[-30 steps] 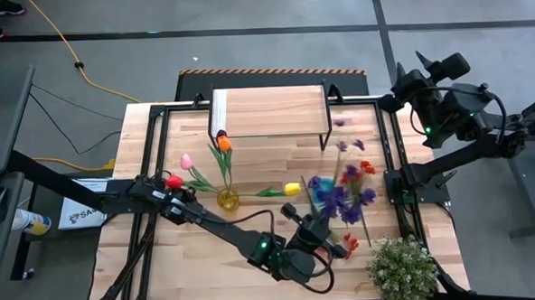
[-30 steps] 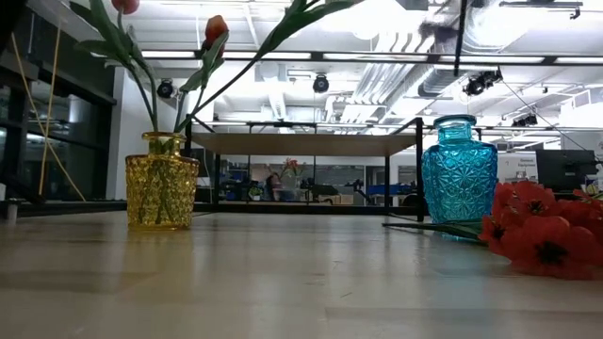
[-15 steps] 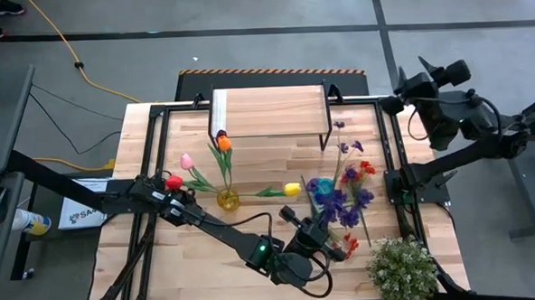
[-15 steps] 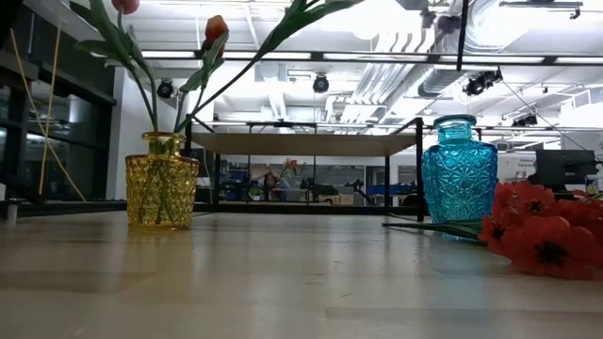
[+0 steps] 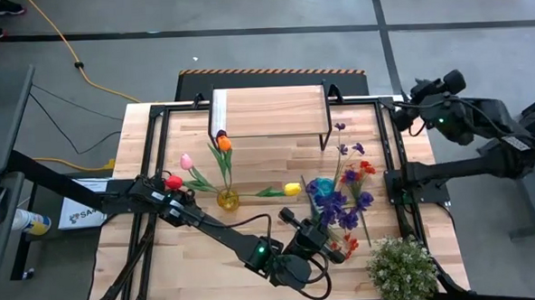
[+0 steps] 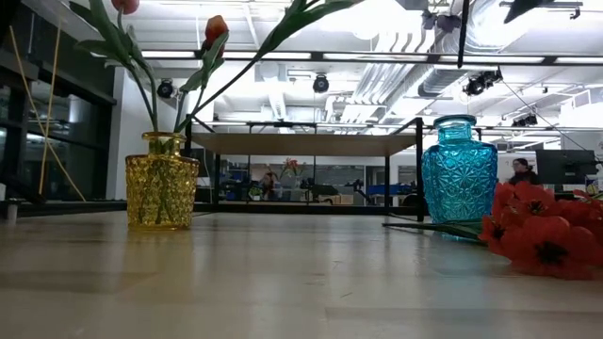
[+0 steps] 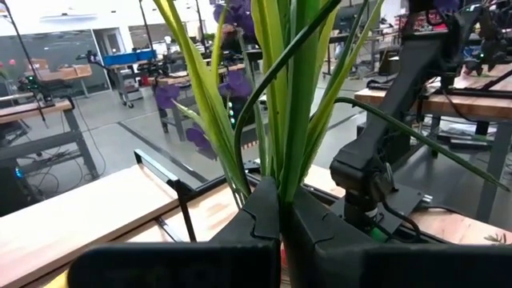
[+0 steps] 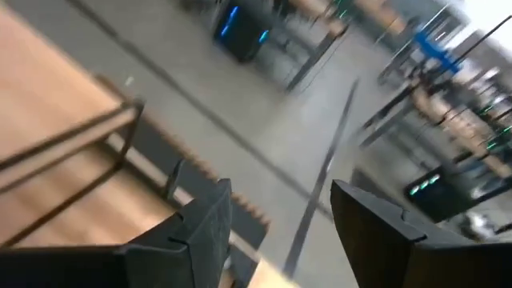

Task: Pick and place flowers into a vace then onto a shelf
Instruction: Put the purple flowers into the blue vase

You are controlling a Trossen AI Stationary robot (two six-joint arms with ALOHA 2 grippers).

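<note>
L pincer [image 5: 330, 240] sits high near the tabletop's [image 5: 268, 163] front edge, right of centre, fingers [image 7: 268, 212] pressed together, pinching a bunch of green stems [image 7: 280, 96] with purple blooms [image 5: 342, 205] that stand up out of the grip beside the blue vase [image 5: 321, 187]. R pincer [image 5: 419, 98] is up off the back right corner, past the tabletop's edge, spread apart w/ nothing between its fingers [image 8: 204, 220]; its wrist view shows the tabletop's edge, floor and the room beyond. Shelf [image 5: 270, 112] stands at the middle of the back edge, nothing on its top. Yellow vase [image 5: 227, 200] is a bit left of centre, holding pink [image 5: 186, 160], orange [image 5: 224, 145], red [image 5: 173, 182] and yellow [image 5: 292, 189] tulips, the yellow one leaning far out toward the blue vase. Red sprays [image 6: 537, 231] lie on the tabletop just by the blue vase, front-right side. Bushy potted plant [image 5: 401, 268] sits at the front right corner. In the low view a person [image 6: 520, 171] shows far back in the room.
</note>
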